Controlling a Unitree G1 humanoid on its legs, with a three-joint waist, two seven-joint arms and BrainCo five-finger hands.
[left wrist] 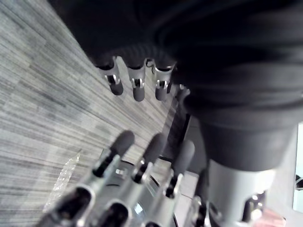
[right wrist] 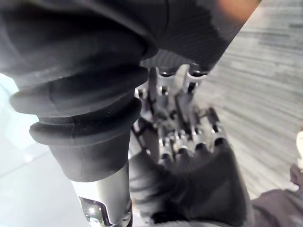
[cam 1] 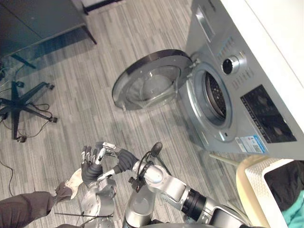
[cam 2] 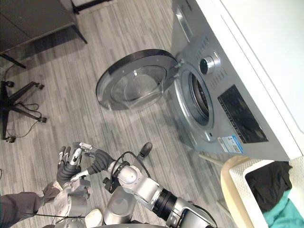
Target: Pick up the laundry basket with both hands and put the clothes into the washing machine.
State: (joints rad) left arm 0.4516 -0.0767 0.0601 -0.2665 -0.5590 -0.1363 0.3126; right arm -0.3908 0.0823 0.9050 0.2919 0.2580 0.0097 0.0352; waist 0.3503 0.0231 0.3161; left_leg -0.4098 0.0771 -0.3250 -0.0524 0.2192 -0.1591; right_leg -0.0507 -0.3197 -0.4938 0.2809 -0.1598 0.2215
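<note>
A cream laundry basket (cam 1: 248,183) stands at the lower right beside the washing machine (cam 1: 247,71); it holds dark clothes (cam 1: 285,183) and a teal garment (cam 1: 295,214). The machine's round door (cam 1: 149,80) is swung open to the left, and the drum opening (cam 1: 216,97) shows. My left hand (cam 1: 89,171) and right hand (cam 1: 124,159) hover close together over the floor at the lower left, well away from the basket. The fingers of both are relaxed and hold nothing. In the left wrist view the left hand's fingers (left wrist: 137,87) face the right hand's straight fingers (left wrist: 151,151).
A person's grey trouser leg and shoe show at the lower left, right by my left hand. An office chair base (cam 1: 19,102) stands at the left, with dark furniture (cam 1: 38,19) at the upper left. Grey plank floor lies between the hands and the machine.
</note>
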